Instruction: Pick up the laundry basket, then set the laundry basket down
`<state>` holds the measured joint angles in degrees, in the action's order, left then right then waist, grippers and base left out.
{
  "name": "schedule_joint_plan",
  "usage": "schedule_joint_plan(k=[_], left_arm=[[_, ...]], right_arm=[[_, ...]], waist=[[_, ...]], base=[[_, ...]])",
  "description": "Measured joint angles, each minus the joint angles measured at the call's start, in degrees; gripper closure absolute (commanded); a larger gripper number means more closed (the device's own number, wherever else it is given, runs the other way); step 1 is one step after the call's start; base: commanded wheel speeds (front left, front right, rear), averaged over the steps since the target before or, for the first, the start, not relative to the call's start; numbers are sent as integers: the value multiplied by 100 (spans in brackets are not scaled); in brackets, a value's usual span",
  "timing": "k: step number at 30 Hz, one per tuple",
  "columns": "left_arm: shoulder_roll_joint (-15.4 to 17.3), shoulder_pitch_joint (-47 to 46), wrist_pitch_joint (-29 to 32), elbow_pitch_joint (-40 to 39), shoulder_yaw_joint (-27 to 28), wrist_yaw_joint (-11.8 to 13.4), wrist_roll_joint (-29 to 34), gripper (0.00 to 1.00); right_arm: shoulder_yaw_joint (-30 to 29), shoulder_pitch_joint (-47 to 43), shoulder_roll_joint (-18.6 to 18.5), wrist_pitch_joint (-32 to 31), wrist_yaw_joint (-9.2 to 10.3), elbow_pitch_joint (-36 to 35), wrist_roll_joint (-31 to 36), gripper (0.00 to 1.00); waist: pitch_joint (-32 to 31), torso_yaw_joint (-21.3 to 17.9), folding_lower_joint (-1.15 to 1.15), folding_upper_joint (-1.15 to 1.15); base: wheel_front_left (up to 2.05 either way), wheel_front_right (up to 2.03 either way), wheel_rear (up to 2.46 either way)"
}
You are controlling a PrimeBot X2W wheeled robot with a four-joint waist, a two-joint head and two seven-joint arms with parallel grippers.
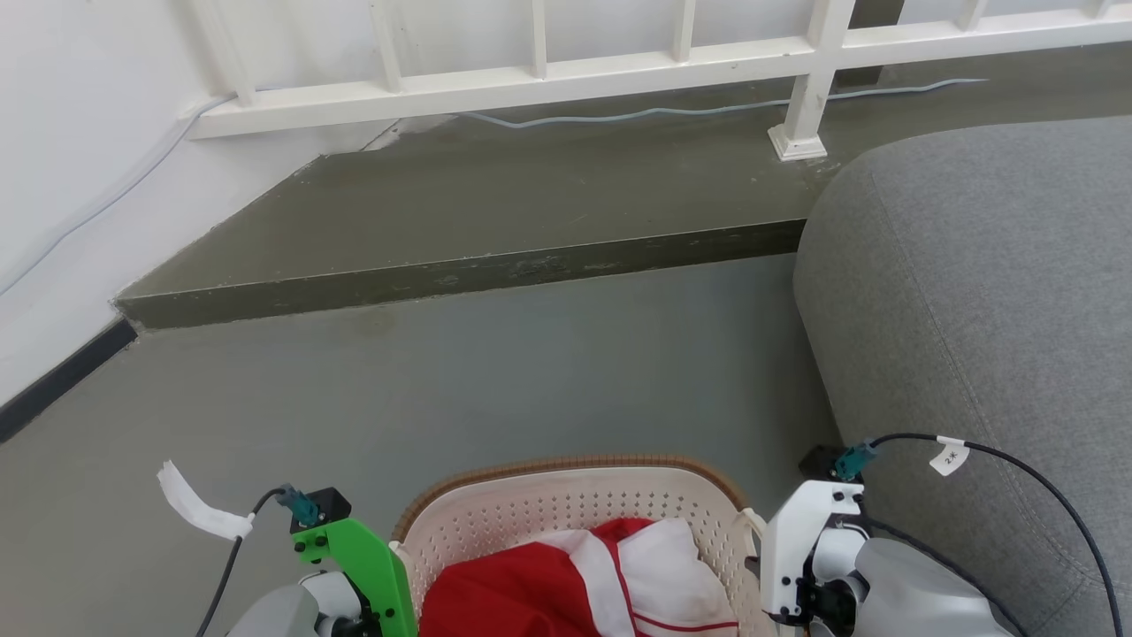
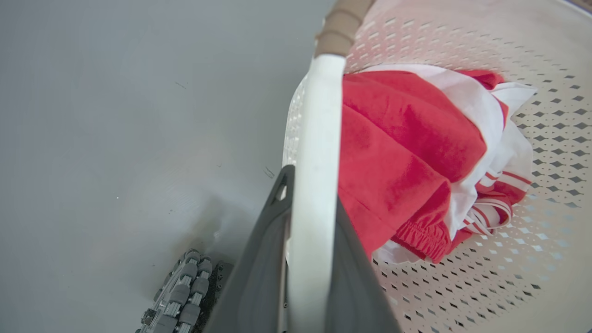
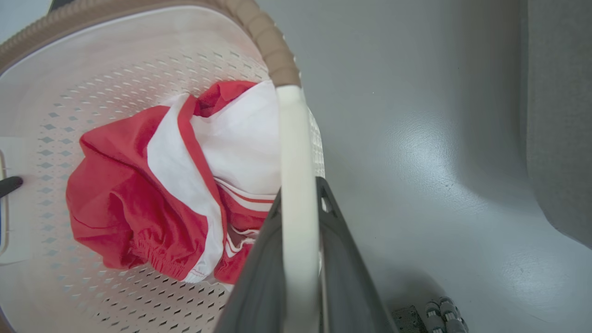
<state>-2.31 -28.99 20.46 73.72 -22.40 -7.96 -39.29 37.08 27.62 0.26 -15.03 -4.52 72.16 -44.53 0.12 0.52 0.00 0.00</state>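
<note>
Cream laundry basket (image 1: 566, 509) is clamped between left pincer (image 2: 312, 196) and right pincer (image 3: 300, 199).

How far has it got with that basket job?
Gripping looks done: left gripper and right gripper are each shut on a white handle of the laundry basket. Lifting or carrying seems in hand; its underside is hidden. Setting it down remains.

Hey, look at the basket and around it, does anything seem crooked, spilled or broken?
Nothing stands out. The cream-white perforated plastic laundry basket with a brown woven-look rim looks level between the left gripper and right gripper, each closed on a white side handle, and the crumpled red-and-white garment lies wholly inside.
</note>
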Motion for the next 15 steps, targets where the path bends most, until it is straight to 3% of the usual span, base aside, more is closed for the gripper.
schedule_joint_plan(k=[15], left_arm=[[4, 13, -11, -45, -81, 43, -36, 100]], right_arm=[[15, 0, -4, -13, 1, -7, -82, 100]], waist=[[15, 7, 0, 0]], base=[[0, 0, 0]])
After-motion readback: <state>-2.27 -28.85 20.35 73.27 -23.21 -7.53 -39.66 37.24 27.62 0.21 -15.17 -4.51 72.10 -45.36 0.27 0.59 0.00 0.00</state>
